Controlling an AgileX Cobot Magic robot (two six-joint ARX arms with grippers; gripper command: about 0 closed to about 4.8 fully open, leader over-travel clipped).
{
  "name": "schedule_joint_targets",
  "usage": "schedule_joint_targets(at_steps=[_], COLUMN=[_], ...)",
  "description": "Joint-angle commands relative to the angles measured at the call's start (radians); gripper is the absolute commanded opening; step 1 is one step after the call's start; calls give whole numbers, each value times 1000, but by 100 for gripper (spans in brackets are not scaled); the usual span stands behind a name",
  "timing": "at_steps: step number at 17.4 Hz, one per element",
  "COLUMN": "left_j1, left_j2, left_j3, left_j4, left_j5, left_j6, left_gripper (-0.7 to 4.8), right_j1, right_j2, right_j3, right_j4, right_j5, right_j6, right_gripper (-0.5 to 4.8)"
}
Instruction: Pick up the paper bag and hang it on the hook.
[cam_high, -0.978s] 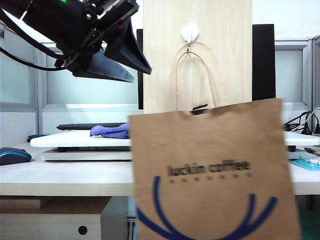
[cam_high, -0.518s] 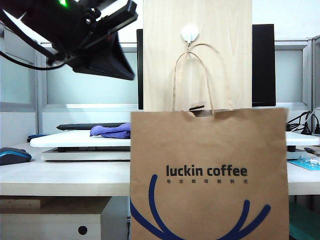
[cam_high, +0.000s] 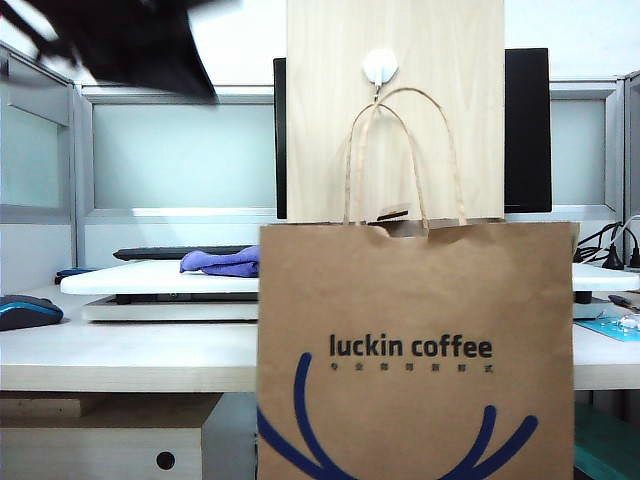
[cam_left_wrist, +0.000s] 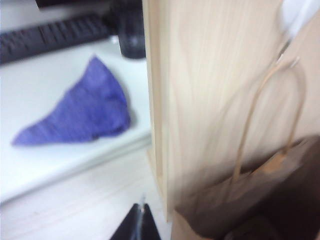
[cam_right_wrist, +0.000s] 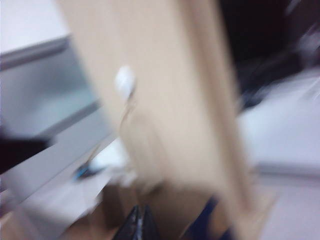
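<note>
While the paper bag (cam_high: 415, 350) is hanging by its twisted handle (cam_high: 400, 150) from the hook (cam_high: 380, 66) on the tall wooden board (cam_high: 395, 110), filling the lower middle and right of the exterior frame, nothing is gripping it. The left tool (cam_left_wrist: 141, 225) is showing at the bottom edge of its wrist picture, its dark fingertips (cam_left_wrist: 135, 227) pressing together on nothing, just beside the board's edge and clear of the bag (the same arm is a dark blur (cam_high: 120, 45) in the upper left of the exterior frame). The right tool (cam_right_wrist: 140, 225) is sitting at the bottom of its own heavily blurred picture, its tips also appearing together and empty, facing the board and the hook. A purple cloth (cam_high: 222, 263) is lying on the white table (cam_high: 130, 345) left of the bag.
</note>
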Motion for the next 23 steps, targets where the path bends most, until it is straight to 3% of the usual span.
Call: schedule_joint_targets(at_steps=[1, 3, 5, 8, 14, 16, 23], left_j1=[-1, 0, 0, 0, 0, 0, -1], left_j2=[-202, -315, -432, -601, -868, -912, -932], left_j3=[-33, -73, -138, -266, -449, -464, -463], left_j4=[6, 8, 6, 8, 14, 10, -27], left_j5=[-53, -78, -73, -23, 141, 201, 208], left_j6=[29, 85, 85, 25, 26, 25, -6], left_gripper=[-6, -6, -6, -6, -6, -6, -1], right_j1=[0, 0, 0, 0, 0, 2, 2], right_j2=[-1, 1, 10, 36, 34, 34, 34], right_j3=[40, 39, 38, 38, 38, 38, 38], right_j4=[17, 9, 10, 10, -6, -27, -42], right_j5=[132, 132, 128, 123, 125, 109, 95], right_j6=[-48, -49, -90, -100, -146, -114, -114], right_gripper=[-1, -1, -1, -1, 0, 0, 0])
